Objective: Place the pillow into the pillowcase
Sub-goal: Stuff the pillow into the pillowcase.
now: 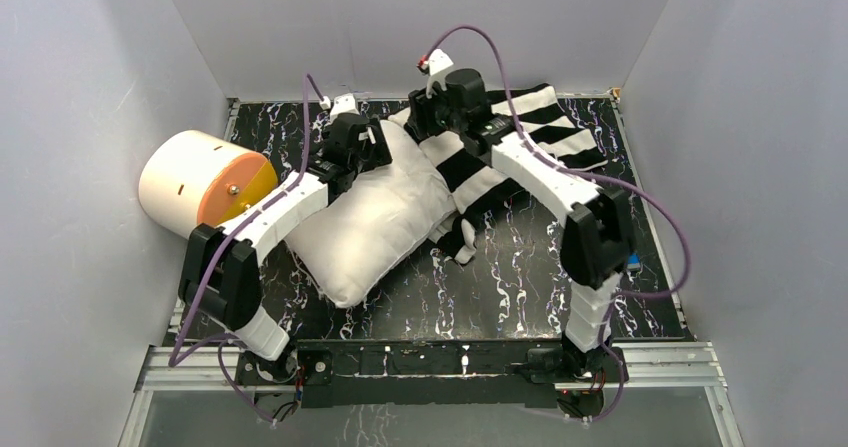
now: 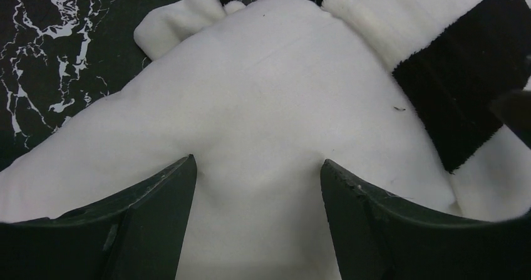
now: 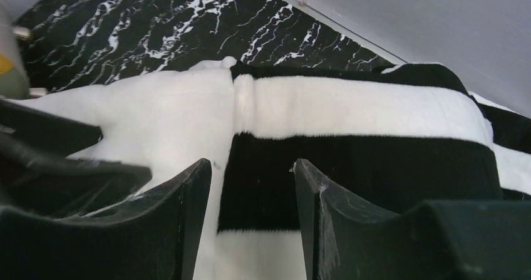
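The white pillow (image 1: 365, 227) lies slantwise on the black marbled table, and its far right end is overlapped by the hem of the black and white striped pillowcase (image 1: 525, 132). My left gripper (image 1: 383, 145) is open just above the pillow's far end. In the left wrist view the left gripper (image 2: 257, 167) has only plain pillow (image 2: 250, 92) between its spread fingers, with the pillowcase (image 2: 438, 48) hem at the upper right. My right gripper (image 1: 420, 117) is open over the pillowcase's mouth. In its own view the right gripper (image 3: 250, 164) straddles a black stripe of the pillowcase (image 3: 363, 104), beside the pillow (image 3: 156, 111).
A cream cylinder with an orange face (image 1: 205, 182) rests against the left wall, close to the left arm's elbow. Grey walls enclose the table (image 1: 520, 287) on three sides. The two grippers are close together at the back, and the left gripper's dark body (image 3: 50, 161) shows in the right wrist view.
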